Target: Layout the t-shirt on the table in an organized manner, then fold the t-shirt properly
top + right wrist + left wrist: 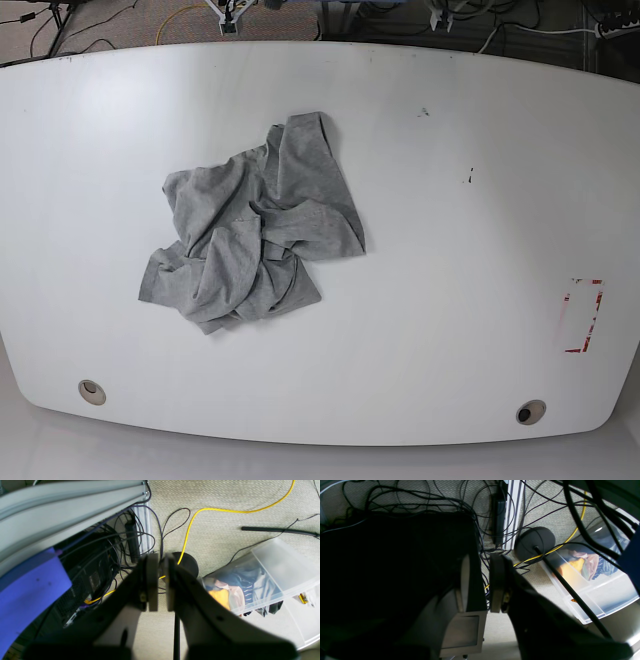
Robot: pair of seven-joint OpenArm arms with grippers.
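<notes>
Base view high over table [450, 330]; both wrist views floorward, sharing bin [275, 580].

A: Robotics lab, I'd say. Carpeted floor [225, 530] strewn with black cables [420, 502], a yellow cable [190, 525], aluminium framing [142, 520].

B: Agreed. Clear storage bin [275, 575] of clothes below; white table [450, 330] with red tape rectangle [583, 315] near its right edge.

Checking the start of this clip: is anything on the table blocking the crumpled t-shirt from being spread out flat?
Nothing visible does. The t-shirt lies crumpled left of centre on the table, with bare white surface around it. Both arms show only at the top edge of the base view.
</notes>
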